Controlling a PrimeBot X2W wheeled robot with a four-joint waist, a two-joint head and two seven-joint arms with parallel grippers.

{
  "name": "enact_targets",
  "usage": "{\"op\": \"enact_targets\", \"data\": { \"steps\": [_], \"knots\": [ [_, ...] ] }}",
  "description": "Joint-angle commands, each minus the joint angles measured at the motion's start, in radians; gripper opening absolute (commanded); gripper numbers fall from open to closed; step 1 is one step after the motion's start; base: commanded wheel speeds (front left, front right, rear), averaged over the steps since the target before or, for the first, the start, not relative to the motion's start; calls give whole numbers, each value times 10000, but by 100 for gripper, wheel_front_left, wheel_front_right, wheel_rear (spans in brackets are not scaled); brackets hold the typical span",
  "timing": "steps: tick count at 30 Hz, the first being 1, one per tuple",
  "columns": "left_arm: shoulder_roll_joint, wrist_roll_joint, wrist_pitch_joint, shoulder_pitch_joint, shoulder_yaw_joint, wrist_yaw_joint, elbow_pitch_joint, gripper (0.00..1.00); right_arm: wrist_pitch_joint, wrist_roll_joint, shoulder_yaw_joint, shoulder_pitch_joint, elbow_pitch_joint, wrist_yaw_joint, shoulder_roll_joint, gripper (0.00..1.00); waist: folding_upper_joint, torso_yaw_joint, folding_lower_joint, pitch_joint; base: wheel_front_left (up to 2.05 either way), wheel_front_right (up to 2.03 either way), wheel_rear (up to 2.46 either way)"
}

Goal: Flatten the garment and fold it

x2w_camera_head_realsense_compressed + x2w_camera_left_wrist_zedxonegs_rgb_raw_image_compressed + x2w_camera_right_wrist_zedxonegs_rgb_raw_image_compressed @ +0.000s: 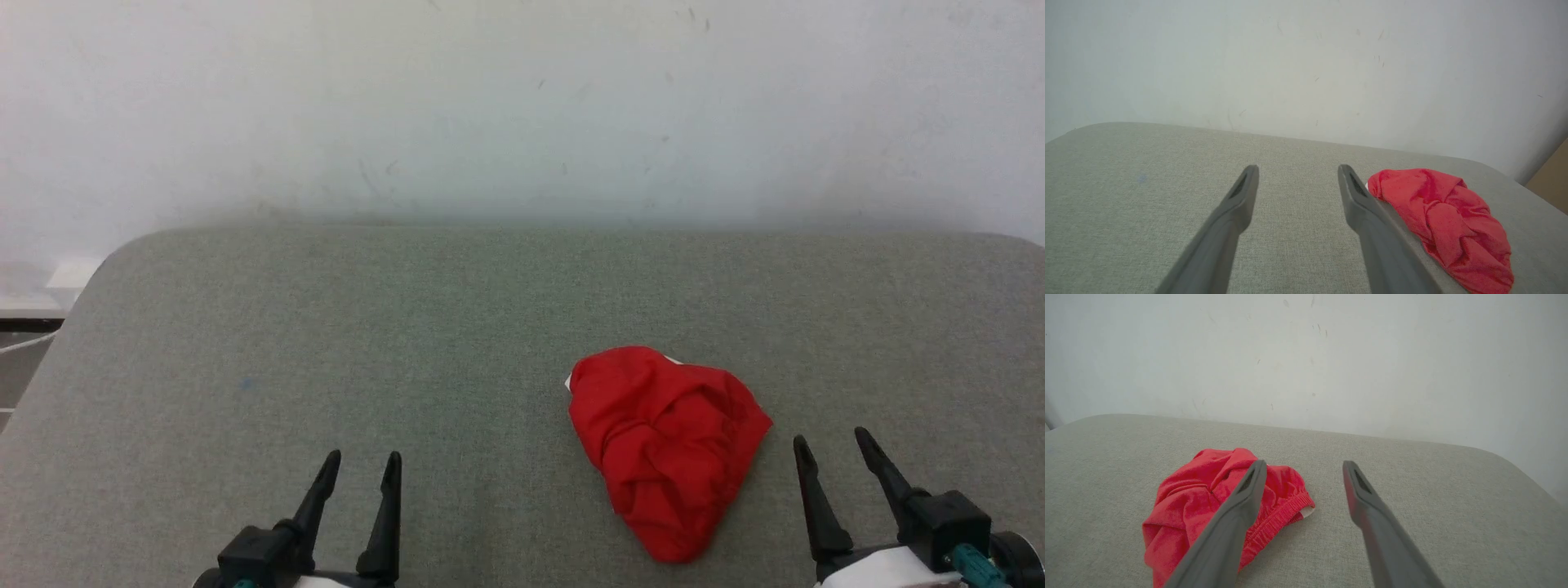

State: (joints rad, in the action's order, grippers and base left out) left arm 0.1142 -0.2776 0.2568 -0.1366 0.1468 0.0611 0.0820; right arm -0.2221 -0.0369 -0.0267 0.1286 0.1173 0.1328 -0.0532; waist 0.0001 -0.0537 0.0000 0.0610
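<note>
the garment, bright red, lies crumpled, white edge peeking out, right of centre on the grey fabric counter before a scuffed white wall; left tool and right tool gape empty.

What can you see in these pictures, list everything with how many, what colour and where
garment: one, bright red with a bit of white at its edge, crumpled in a heap on the surface, right of centre, nearer the right gripper
padded surface: one, grey-green fabric, spread across the foreground with rounded far corners
wall: one, white with faint scuff marks, behind the surface
brown panel: one, tan, perhaps cardboard, past the surface's far right corner in the left wrist view
left gripper: one, dark fingers, lower left, open, over bare surface
right gripper: one, dark fingers, lower right, open, just right of the garment, not touching it
</note>
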Motion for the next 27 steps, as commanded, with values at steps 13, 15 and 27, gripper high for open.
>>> {"op": "enact_targets", "data": {
  "steps": [13, 15, 27],
  "knots": [
    [-469, 500, 49, 774, 250, 385, 288, 100, 4444, -1390, -21, -1918, 994, -21, -1348, 100, -1, -1491, 0, -1206, 0, 0, 0],
    [-508, 512, 49, 866, 265, 410, 346, 100, 5456, -1838, 67, -2256, 1358, -21, -1641, 100, -1, -1711, 0, -1348, 0, 0, 0],
    [-613, 609, 49, 1059, 348, 476, 476, 100, 6893, -2429, 555, -3073, 2863, -21, -2415, 100, -1, -2560, 0, -1738, 0, 0, 0]
  ]
}}
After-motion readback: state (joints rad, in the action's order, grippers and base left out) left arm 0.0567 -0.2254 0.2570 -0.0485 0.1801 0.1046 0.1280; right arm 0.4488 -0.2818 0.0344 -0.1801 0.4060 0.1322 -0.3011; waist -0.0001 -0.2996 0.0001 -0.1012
